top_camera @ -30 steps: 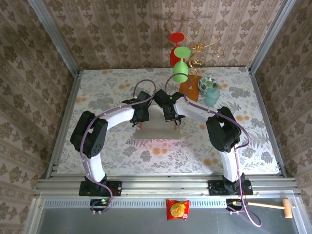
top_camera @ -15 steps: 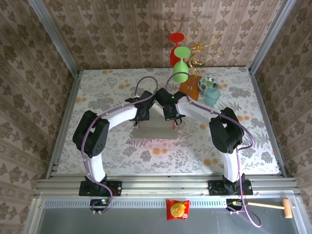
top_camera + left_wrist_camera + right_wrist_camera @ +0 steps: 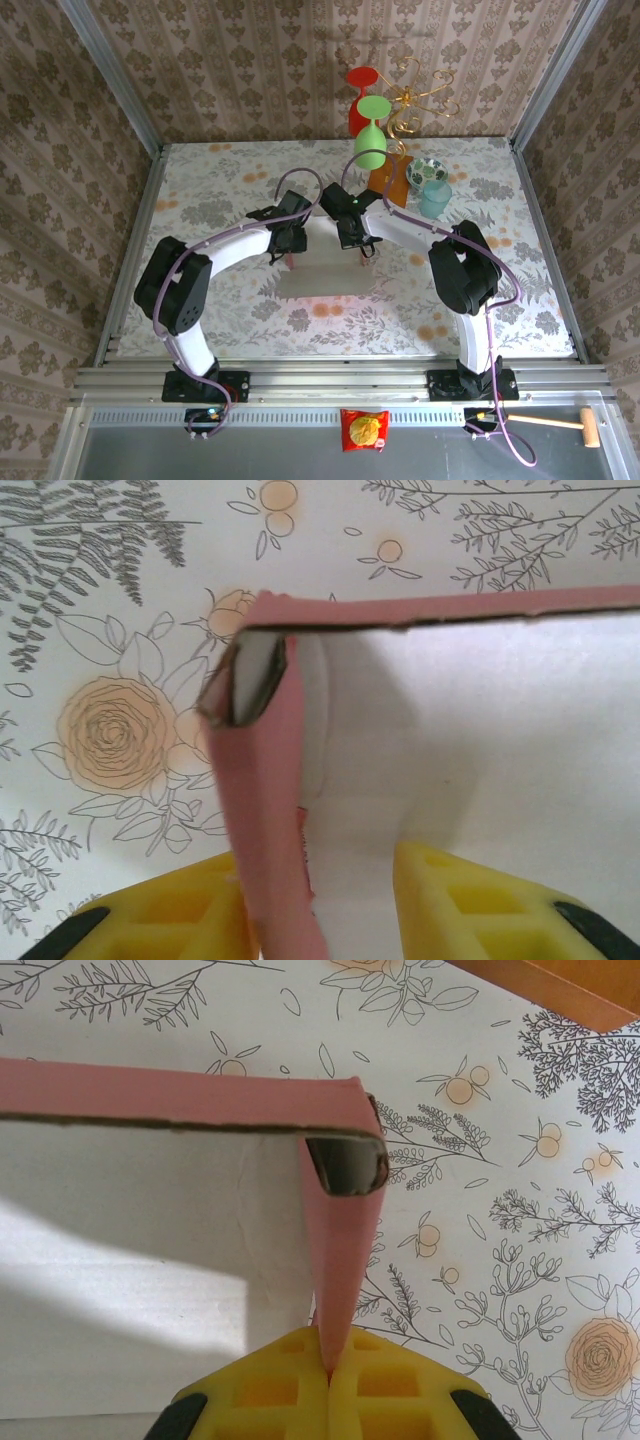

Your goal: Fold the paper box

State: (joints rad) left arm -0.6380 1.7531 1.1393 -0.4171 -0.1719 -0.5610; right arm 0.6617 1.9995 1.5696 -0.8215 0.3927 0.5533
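The paper box (image 3: 325, 276) lies in the middle of the table between both arms, pink outside, pale inside. In the left wrist view its left side wall (image 3: 262, 810) stands upright between the yellow fingers (image 3: 180, 910) of my left gripper (image 3: 320, 880). The jaws are open: the wall lies against the left pad, with a gap to the right one. My right gripper (image 3: 328, 1360) is shut on the box's right side wall (image 3: 342, 1250), next to the pale inner face (image 3: 150, 1220). From above, the left gripper (image 3: 290, 252) and right gripper (image 3: 362, 247) sit at the box's far corners.
A brown-orange booklet (image 3: 390, 180) lies behind the right gripper, its edge in the right wrist view (image 3: 560, 985). A bowl (image 3: 427, 170), a teal cup (image 3: 435, 200), a green glass (image 3: 369, 146) and a red glass (image 3: 361, 95) stand at the back. A snack packet (image 3: 364, 430) and a hammer (image 3: 560, 422) lie on the near ledge.
My left gripper's jaws have opened off the box's left wall, and the left arm's elbow has swung outward to the left. The right gripper stays shut on the right wall.
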